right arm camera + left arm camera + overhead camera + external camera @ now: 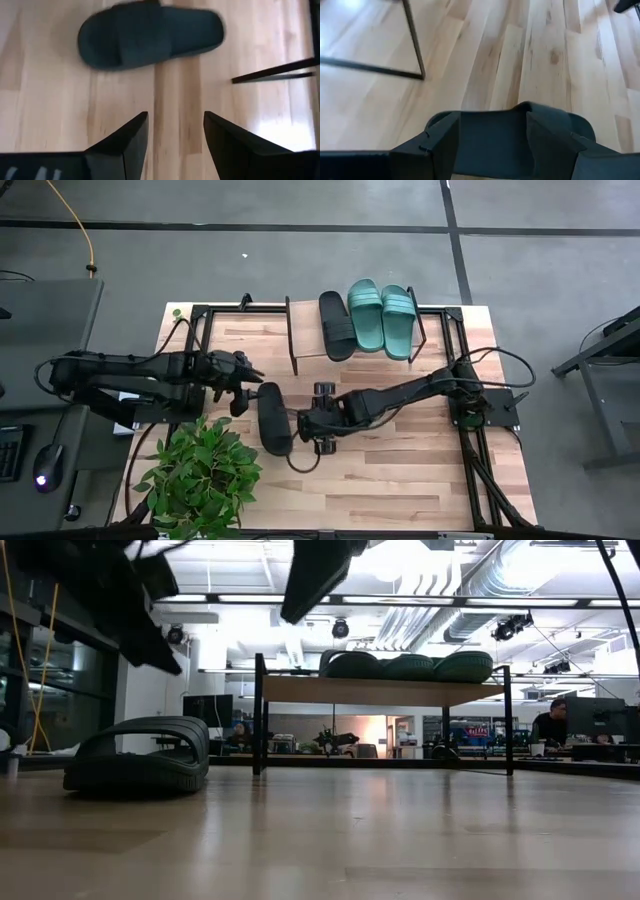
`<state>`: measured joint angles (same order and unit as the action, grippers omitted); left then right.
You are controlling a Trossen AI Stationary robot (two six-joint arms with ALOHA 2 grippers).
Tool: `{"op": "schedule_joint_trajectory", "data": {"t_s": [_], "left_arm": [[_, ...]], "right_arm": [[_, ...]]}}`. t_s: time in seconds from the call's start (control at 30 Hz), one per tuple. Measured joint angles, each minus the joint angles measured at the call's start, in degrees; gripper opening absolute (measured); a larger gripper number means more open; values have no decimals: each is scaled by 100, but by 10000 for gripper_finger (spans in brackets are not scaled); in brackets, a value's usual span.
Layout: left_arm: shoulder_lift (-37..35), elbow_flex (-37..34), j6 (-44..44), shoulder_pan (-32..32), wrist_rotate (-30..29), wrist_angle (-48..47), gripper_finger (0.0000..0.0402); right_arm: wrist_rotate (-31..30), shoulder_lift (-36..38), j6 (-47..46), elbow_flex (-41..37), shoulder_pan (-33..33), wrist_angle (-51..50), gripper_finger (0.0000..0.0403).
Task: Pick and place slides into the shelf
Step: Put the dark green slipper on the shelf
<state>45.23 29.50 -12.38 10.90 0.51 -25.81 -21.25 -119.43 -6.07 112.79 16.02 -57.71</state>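
One black slide (272,418) lies sole-down on the tabletop, left of centre; it also shows in the low view (140,755) and in the right wrist view (150,35). On the shelf (305,330) at the far side rest another black slide (337,325) and two teal slides (366,315) (397,320). My left gripper (250,385) hangs open above the far end of the slide on the table (555,117), clear of it. My right gripper (298,423) is open just right of that slide, its fingers (125,140) short of it.
A potted green plant (200,475) stands at the near left corner, close to the slide on the table. The shelf's thin black legs (415,45) (272,72) stand on the far half. Bare wood (400,480) lies at the near right.
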Motion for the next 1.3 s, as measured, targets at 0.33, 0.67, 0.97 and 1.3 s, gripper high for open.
{"op": "schedule_joint_trajectory", "data": {"t_s": [0.33,0.67,0.97,1.3], "left_arm": [[53,-411,151,946,1587,316,209],[787,-635,208,935,2053,834,209],[1426,-635,144,935,2437,1324,209],[1810,-635,142,932,2635,1386,209]], "right_arm": [[28,4,343,-240,82,178,181],[34,4,353,-240,57,231,181],[34,4,354,-240,49,231,181],[36,4,354,-238,47,229,181]]}}
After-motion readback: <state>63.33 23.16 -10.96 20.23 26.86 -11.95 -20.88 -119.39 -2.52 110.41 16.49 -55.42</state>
